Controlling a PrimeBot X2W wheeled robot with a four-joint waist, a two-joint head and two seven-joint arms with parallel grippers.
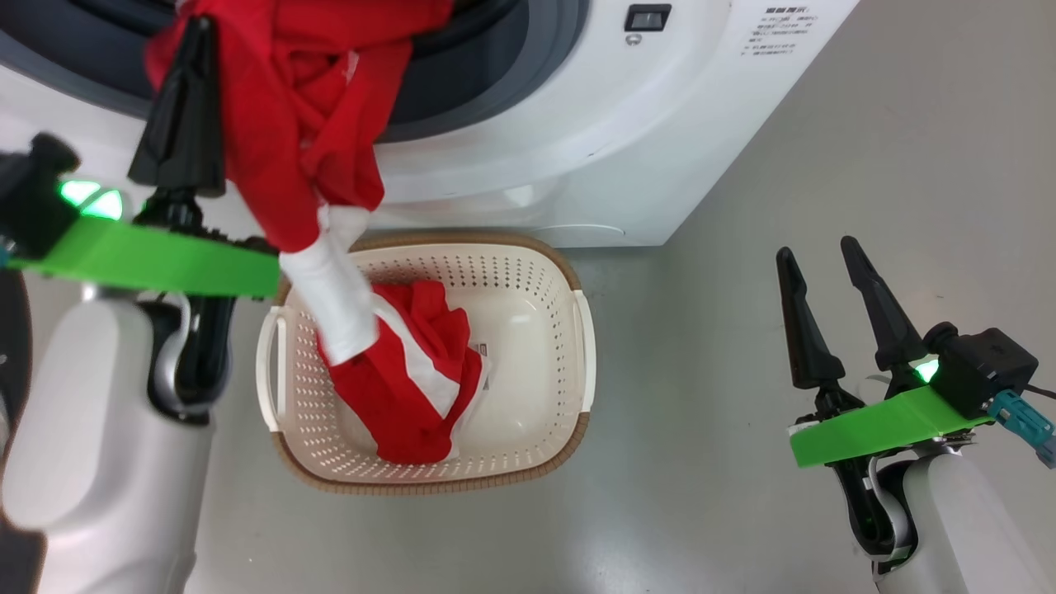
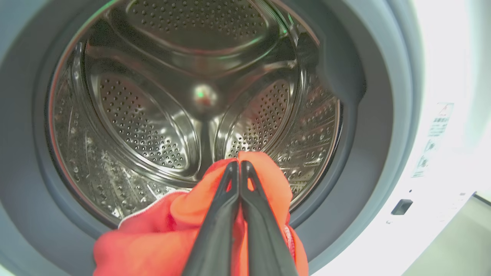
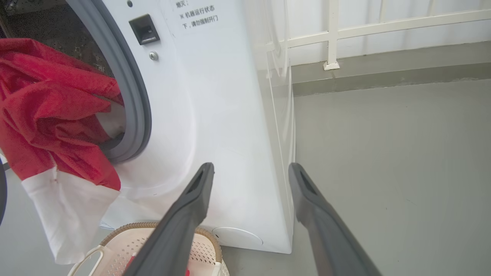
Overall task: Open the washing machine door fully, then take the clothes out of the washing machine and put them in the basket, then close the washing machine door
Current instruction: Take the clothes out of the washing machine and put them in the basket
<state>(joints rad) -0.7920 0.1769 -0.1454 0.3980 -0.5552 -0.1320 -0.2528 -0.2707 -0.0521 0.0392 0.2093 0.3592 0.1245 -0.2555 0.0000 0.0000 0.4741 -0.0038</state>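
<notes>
Dangling clothes (image 1: 280, 107) — top cut off

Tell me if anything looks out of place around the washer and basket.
One thing: the bright red cloth with a white band hangs at the open mouth of the white front-loading washing machine, pinched in the fingers of the left gripper, its white end dangling over the cream perforated plastic basket. Nothing looks spilled or damaged.

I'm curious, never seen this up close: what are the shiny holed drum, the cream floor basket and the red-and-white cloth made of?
The shiny perforated drum looks like polished steel: it mirrors light. The cream rectangular basket seems moulded matte plastic, evenly holed; its brown rim looks woven, possibly plastic too. The red cloth with a white band is soft fabric, hanging in folds; fibre unclear.
</notes>
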